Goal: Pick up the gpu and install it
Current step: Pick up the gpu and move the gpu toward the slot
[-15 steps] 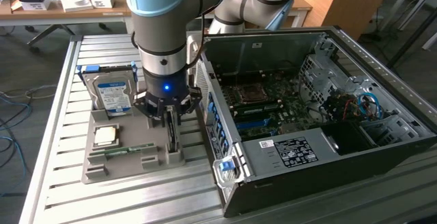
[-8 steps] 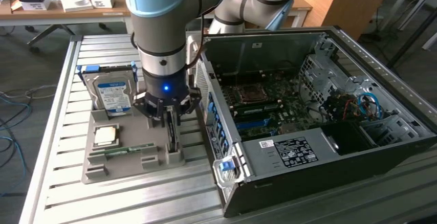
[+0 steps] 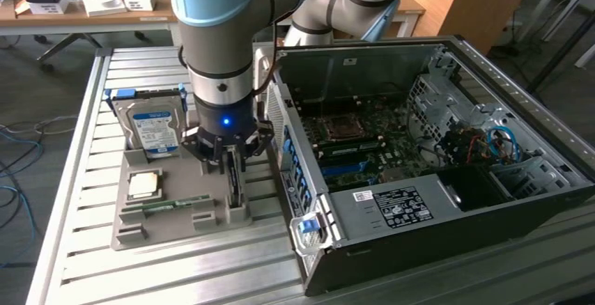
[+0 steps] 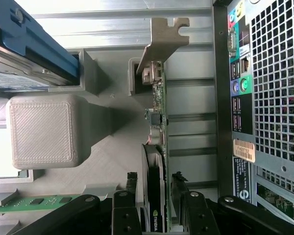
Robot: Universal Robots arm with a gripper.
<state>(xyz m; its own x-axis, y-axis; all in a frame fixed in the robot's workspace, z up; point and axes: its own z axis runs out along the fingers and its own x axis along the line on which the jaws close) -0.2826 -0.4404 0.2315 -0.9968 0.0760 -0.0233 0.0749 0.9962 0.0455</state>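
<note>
In the exterior view, the grey-and-blue arm [image 3: 219, 33] points straight down, its black gripper [image 3: 230, 160] lowered over the thin dark, green-edged gpu [image 3: 235, 190], which stands on edge in a grey plastic holder [image 3: 163, 228]. In the wrist view, the gripper [image 4: 155, 188] is spread, with fingers [image 4: 132, 188] on either side of the gpu [image 4: 157, 122].

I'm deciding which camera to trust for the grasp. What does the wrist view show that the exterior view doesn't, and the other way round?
Wrist view: the gpu's metal bracket up close, and the rear ports of the computer case. Exterior view: the motherboard inside the open case, and the whole processor chip on the grey holder. Both: the open gripper straddling the upright gpu, the hard drive and the memory stick.
</note>
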